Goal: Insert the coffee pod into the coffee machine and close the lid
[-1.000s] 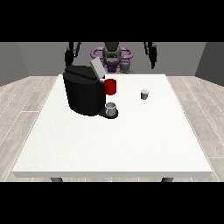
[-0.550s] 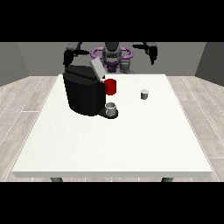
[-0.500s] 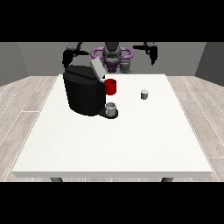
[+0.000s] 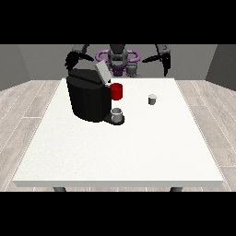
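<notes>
A black coffee machine (image 4: 87, 97) stands on the left half of the white table (image 4: 120, 147), its grey lid (image 4: 102, 72) tilted up and a red part at its front. A small grey cup (image 4: 117, 115) sits on its drip base. The small white-grey coffee pod (image 4: 152, 99) stands upright on the table right of the machine. The hand at the view's right (image 4: 166, 65) hangs raised beyond the table's far right edge, well behind the pod. The hand at the view's left (image 4: 70, 61) is up behind the machine's top. Both hands hold nothing.
The robot's torso (image 4: 118, 57) with a purple ring stands behind the table's far edge. Wooden floor surrounds the table. Bare table surface stretches in front of the machine and pod towards the camera.
Both arms have spread outward: the hand at the view's right moved right and slightly down, the hand at the view's left shifted left behind the machine. Pod and machine stayed put.
</notes>
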Robot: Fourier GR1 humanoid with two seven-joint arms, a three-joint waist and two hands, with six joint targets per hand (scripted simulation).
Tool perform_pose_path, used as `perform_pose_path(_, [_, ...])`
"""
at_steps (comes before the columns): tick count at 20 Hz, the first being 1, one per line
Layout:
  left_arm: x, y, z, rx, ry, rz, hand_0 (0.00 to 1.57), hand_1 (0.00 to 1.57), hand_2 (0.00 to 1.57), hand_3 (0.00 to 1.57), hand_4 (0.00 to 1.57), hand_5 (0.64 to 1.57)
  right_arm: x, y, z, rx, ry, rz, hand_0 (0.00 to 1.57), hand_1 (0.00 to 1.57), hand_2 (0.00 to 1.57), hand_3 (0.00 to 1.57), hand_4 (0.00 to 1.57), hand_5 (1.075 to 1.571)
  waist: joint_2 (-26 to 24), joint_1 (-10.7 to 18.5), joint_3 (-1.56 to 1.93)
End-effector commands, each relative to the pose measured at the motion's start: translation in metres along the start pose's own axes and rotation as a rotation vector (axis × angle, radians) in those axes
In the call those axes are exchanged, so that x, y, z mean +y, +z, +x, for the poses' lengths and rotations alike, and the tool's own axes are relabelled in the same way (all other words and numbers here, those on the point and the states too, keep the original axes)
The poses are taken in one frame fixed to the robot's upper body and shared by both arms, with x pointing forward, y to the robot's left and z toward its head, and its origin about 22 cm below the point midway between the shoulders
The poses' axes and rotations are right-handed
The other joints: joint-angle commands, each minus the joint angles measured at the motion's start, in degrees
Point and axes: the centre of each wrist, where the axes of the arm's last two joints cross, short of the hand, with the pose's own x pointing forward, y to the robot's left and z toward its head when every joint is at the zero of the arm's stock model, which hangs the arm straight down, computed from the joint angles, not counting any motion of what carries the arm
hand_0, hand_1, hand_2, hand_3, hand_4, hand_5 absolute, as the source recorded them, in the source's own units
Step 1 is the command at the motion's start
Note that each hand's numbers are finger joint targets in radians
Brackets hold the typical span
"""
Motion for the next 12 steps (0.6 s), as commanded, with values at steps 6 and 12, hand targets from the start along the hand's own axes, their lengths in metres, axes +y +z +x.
perform_pose_path(6, [0.039,-0.038,-0.012,0.096,-0.078,0.009,0.0,0.0,0.0,0.0,0.0,1.571,0.029,-0.008,0.017,-0.087,-0.009,0.064,0.0,0.0,0.0,0.0,0.23,1.571,5.9,-3.9,-0.03])
perform_pose_path(12, [0.056,-0.067,-0.007,0.176,-0.098,0.047,0.0,0.0,0.0,0.0,0.0,1.571,0.041,-0.022,0.032,-0.094,-0.018,0.084,0.0,0.0,0.0,0.0,0.33,1.571,8.4,-5.2,-0.04])
